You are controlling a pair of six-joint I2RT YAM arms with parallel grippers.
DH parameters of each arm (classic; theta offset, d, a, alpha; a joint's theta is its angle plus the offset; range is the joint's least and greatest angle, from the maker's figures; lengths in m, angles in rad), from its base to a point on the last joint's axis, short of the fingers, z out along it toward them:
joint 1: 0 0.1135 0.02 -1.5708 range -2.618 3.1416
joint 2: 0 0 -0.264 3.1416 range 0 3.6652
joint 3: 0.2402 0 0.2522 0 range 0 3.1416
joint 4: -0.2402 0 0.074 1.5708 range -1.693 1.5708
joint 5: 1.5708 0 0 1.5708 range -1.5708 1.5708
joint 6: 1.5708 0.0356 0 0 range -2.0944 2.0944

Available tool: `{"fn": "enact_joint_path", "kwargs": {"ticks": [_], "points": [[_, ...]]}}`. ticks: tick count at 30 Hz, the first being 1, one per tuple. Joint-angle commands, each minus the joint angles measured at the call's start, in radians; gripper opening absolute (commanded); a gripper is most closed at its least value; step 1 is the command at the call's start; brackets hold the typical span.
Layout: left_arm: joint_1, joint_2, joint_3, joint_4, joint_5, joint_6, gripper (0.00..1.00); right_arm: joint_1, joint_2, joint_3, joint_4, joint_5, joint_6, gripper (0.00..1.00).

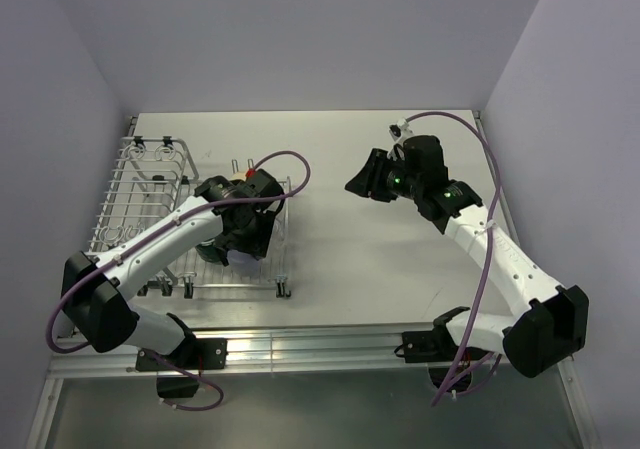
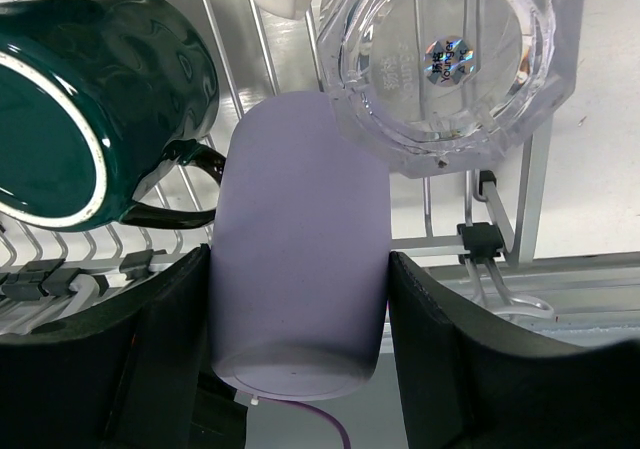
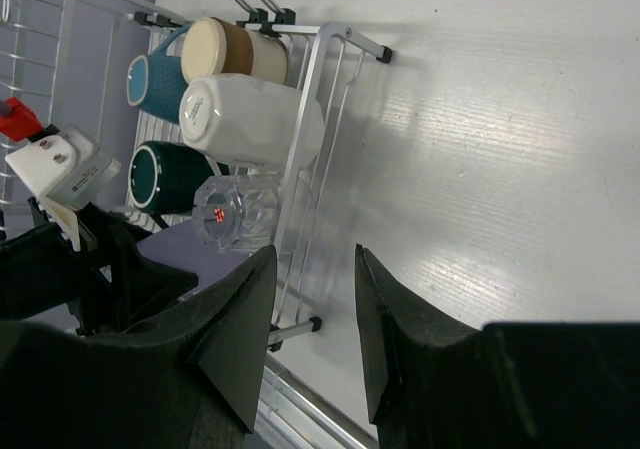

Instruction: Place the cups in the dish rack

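Note:
My left gripper [image 2: 300,314] is shut on the lavender cup [image 2: 300,239], its fingers pressed on both sides. The cup is over the near end of the dish rack [image 1: 130,194], between the dark teal mug [image 2: 90,99] and the clear glass tumbler [image 2: 450,59]. In the right wrist view the rack [image 3: 322,79] also holds the brown cup [image 3: 235,49], the light blue mug [image 3: 150,81] and the white mug [image 3: 255,119], all lying on their sides. My right gripper [image 3: 315,299] hangs open and empty above the bare table, right of the rack.
A tall wire holder [image 1: 160,159] rises at the rack's far left corner. The table's metal front rail [image 1: 300,349] runs along the near edge. Walls close in on the left, back and right.

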Motion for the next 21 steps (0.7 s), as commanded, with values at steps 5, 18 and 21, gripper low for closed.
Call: {"fn": "enact_joint_path", "kwargs": {"ticks": [5, 18, 21], "points": [[-0.006, -0.001, -0.007, 0.021, -0.018, -0.008, 0.20, -0.007, 0.008, -0.010, 0.036, -0.009, -0.013, 0.45], [-0.008, 0.005, -0.035, 0.040, -0.013, -0.014, 0.61, -0.007, 0.011, -0.015, 0.036, -0.012, -0.014, 0.45], [-0.009, -0.006, -0.036, 0.043, -0.021, -0.017, 0.68, -0.009, 0.013, -0.015, 0.039, -0.012, -0.014, 0.45]]}}
